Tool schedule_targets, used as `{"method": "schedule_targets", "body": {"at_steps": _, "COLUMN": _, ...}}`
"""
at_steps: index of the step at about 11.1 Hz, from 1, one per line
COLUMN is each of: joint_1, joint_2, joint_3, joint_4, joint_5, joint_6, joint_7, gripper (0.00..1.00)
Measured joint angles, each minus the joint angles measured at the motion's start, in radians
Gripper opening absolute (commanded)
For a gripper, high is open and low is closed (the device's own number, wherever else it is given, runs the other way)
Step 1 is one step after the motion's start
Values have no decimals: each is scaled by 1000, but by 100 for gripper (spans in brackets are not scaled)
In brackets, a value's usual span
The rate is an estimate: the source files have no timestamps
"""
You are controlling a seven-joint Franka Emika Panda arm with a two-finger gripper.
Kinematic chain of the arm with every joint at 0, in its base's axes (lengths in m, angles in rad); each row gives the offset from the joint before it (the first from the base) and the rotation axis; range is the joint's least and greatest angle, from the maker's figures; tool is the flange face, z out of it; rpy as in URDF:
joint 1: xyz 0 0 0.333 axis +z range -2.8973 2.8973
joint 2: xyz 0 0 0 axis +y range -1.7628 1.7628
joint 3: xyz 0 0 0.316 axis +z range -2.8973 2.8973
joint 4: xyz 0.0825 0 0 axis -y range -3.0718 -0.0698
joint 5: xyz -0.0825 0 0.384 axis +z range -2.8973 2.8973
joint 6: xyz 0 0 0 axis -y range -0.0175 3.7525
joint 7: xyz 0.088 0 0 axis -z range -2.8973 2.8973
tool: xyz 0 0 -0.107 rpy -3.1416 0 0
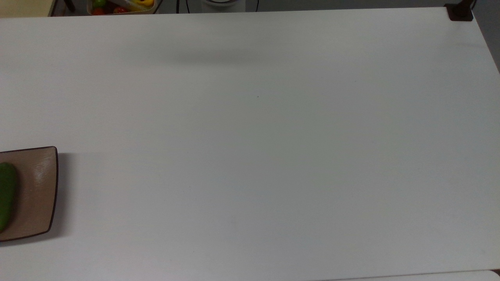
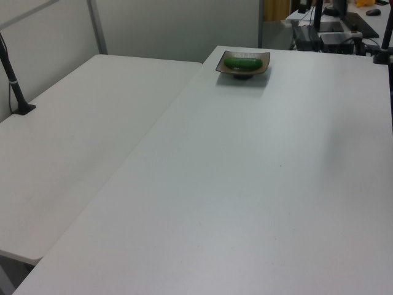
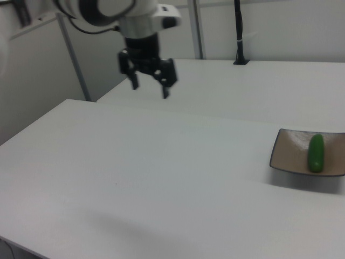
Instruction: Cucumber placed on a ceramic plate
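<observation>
The dark green cucumber [image 3: 316, 152] lies on the square tan-brown ceramic plate [image 3: 291, 151] at the right view's right. In the top view the cucumber [image 1: 6, 195] and plate [image 1: 37, 191] sit at the left edge, partly cut off. In the left view the cucumber [image 2: 242, 62] rests on the plate [image 2: 263, 65] at the table's far end. My gripper [image 3: 150, 89] hangs high above the table in the right view's upper left, far from the plate. It is open, with nothing between its fingers.
A box of colourful produce [image 1: 121, 6] stands beyond the table's far edge in the top view. A black post mount [image 1: 460, 11] sits at the top view's upper right corner. A second white table [image 2: 73, 141] adjoins in the left view.
</observation>
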Motion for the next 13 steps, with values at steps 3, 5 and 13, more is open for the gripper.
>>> {"method": "schedule_targets", "body": {"at_steps": 3, "joint_1": 159, "joint_2": -52, "joint_3": -25, "joint_4": -35, "joint_5": -62, "joint_6": -109, "joint_7": 168, "gripper": 100}}
{"method": "schedule_targets", "body": {"at_steps": 5, "joint_1": 272, "joint_2": -51, "joint_3": -41, "joint_4": -67, "joint_5": -96, "joint_6": -108, "joint_7": 275, "gripper": 100}}
{"method": "schedule_targets", "body": {"at_steps": 13, "joint_1": 350, "joint_2": -45, "joint_3": -123, "joint_4": -198, "joint_5": -109, "joint_6": 205, "joint_7": 262, "gripper": 100}}
